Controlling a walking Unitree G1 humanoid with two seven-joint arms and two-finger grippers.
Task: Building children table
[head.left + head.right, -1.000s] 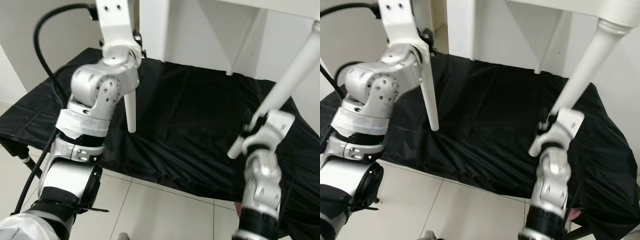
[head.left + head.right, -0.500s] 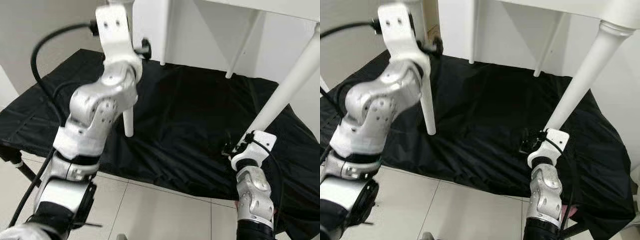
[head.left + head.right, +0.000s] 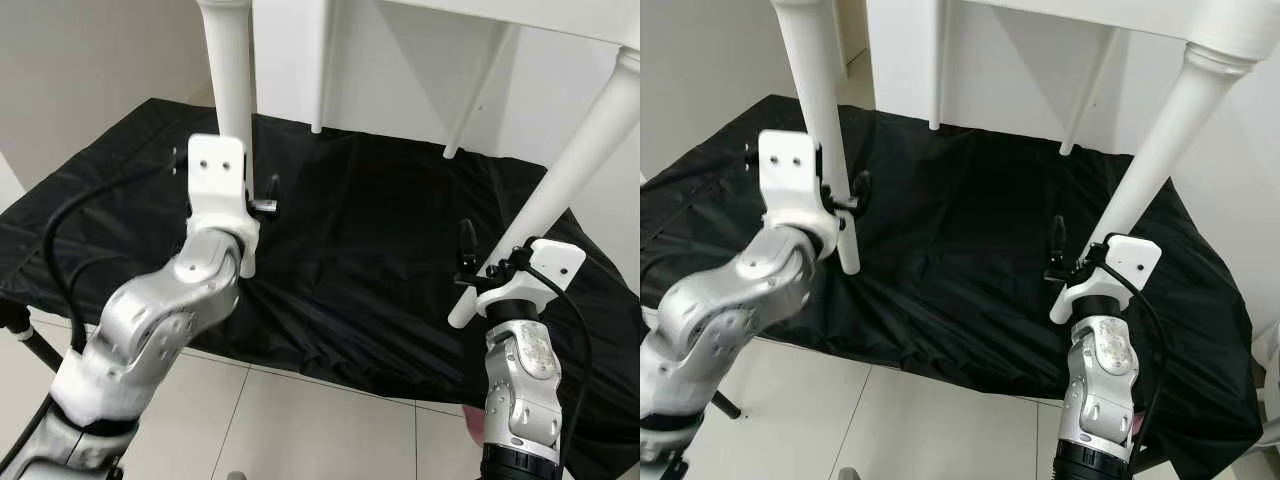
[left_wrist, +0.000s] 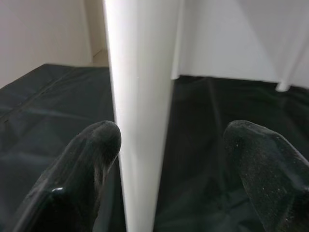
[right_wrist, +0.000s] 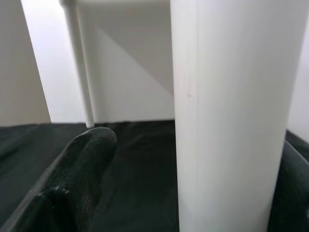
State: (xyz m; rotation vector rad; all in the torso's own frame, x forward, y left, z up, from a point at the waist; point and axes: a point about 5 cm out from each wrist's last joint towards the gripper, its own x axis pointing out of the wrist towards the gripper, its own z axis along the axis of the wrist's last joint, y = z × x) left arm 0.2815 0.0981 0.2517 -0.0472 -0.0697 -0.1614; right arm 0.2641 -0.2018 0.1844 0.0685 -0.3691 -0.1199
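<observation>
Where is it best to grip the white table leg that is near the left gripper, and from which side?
Grip the near-left leg on its straight round shaft, low down, from the robot's side. It stands upright and slim, and the open left gripper already has a finger on each side.

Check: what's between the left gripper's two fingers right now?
In the left wrist view, a white table leg stands between the open left gripper fingers, close by one finger.

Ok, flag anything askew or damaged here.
Nothing looks damaged. The white table stands on the wrinkled black cloth, its legs splayed outward. Left gripper and right gripper each straddle a front leg.
</observation>
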